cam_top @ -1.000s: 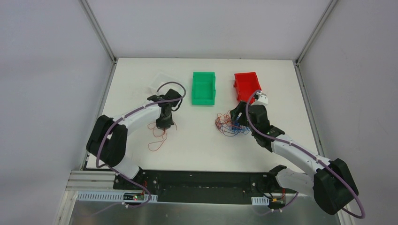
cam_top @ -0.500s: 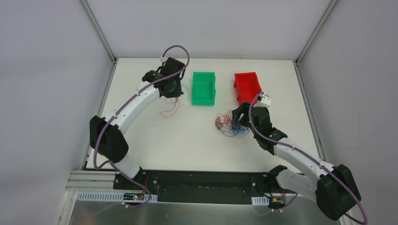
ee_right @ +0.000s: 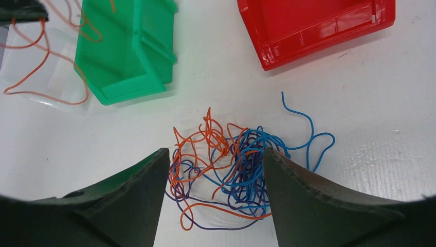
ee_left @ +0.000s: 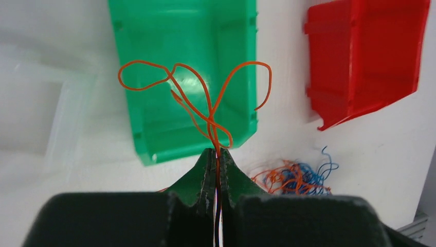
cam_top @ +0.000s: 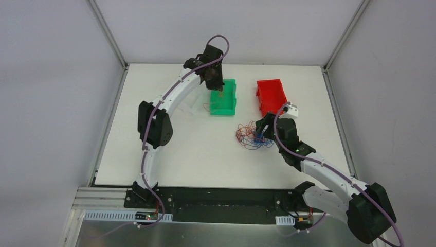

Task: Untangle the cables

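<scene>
Two hands are at work. The left hand [ee_left: 217,154] is pinched together on a single orange cable [ee_left: 210,119], holding its loops above the green bin [ee_left: 154,31]. The right hand [ee_right: 216,154] has its fingers apart, held above the tangle [ee_right: 241,164] of orange, blue and purple cables. This lies on the white tabletop [ee_right: 370,113] near the red bin [ee_right: 308,25].

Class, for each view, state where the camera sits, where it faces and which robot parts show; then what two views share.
Top external: above, behind the bases, facing down at the table; both arms show.
Left wrist: arm-mounted, faces down past the left gripper, shut on an orange cable, at the green bin.
Right wrist: arm-mounted, faces down between the open right gripper's fingers at the tangle.
Both wrist views show the red bin.
</scene>
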